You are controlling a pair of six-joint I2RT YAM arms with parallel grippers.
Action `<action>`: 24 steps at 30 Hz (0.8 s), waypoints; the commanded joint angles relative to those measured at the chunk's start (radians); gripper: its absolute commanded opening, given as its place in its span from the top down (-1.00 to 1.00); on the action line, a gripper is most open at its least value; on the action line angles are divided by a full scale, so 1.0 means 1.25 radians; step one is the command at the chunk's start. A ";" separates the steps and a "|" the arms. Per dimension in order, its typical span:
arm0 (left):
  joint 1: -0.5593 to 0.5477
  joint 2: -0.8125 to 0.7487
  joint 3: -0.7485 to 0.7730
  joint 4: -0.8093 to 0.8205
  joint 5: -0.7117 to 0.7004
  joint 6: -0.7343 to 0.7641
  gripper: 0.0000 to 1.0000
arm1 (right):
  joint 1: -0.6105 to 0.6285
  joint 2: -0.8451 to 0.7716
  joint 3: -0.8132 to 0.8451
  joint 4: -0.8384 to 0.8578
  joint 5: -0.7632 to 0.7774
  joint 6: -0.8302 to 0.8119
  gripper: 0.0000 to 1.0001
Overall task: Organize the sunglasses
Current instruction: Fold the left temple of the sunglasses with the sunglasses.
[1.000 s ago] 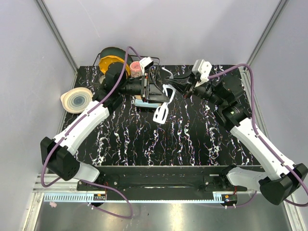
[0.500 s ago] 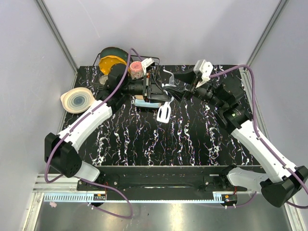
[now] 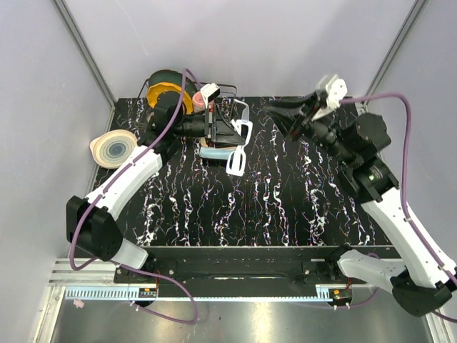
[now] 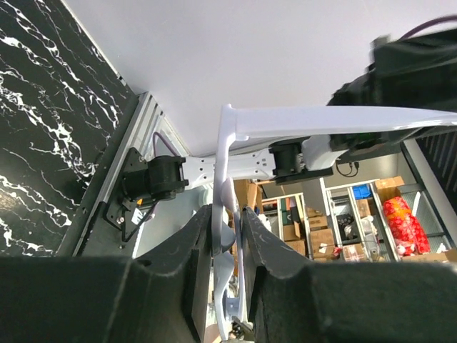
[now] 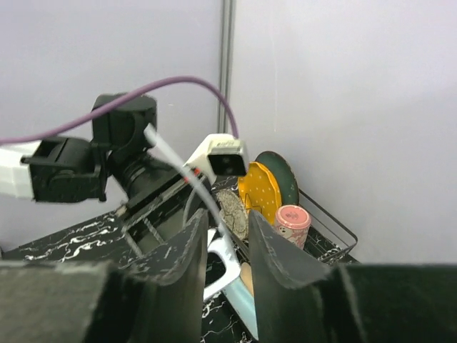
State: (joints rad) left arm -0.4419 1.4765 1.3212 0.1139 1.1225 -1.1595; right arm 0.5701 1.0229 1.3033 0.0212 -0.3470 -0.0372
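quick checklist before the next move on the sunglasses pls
1. Left gripper holds the sunglasses: ok, its fingers clamp the whitish frame.
2. Right gripper is clear of the sunglasses: ok, it is open, holds nothing and is off to the right.
3. Sunglasses folded: not ok, one temple sticks straight out.
4. Cloth in place: cannot tell, no view shows one.
5. Case ready to take them: cannot tell, no view shows it clearly.
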 commanded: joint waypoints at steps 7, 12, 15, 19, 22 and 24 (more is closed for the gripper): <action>-0.002 -0.072 0.027 -0.144 0.013 0.173 0.49 | 0.004 0.246 0.332 -0.201 -0.111 0.056 0.38; -0.002 -0.062 0.043 -0.151 -0.002 0.164 0.49 | 0.004 0.263 0.326 -0.256 -0.338 0.067 0.30; -0.001 -0.053 0.052 -0.143 -0.006 0.148 0.49 | 0.004 0.252 0.288 -0.277 -0.394 0.076 0.31; -0.001 -0.051 0.062 -0.103 -0.001 0.119 0.49 | 0.004 0.203 0.196 -0.238 -0.375 0.095 0.32; -0.001 -0.051 0.068 -0.094 0.004 0.098 0.49 | 0.004 0.175 0.137 -0.222 -0.351 0.101 0.33; -0.001 -0.055 0.067 -0.064 0.010 0.075 0.49 | 0.004 0.165 0.121 -0.216 -0.332 0.107 0.31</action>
State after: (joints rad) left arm -0.4442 1.4277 1.3533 -0.0597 1.1217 -1.0050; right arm 0.5697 1.2785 1.4925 -0.2852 -0.7719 0.0654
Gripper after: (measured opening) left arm 0.257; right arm 0.338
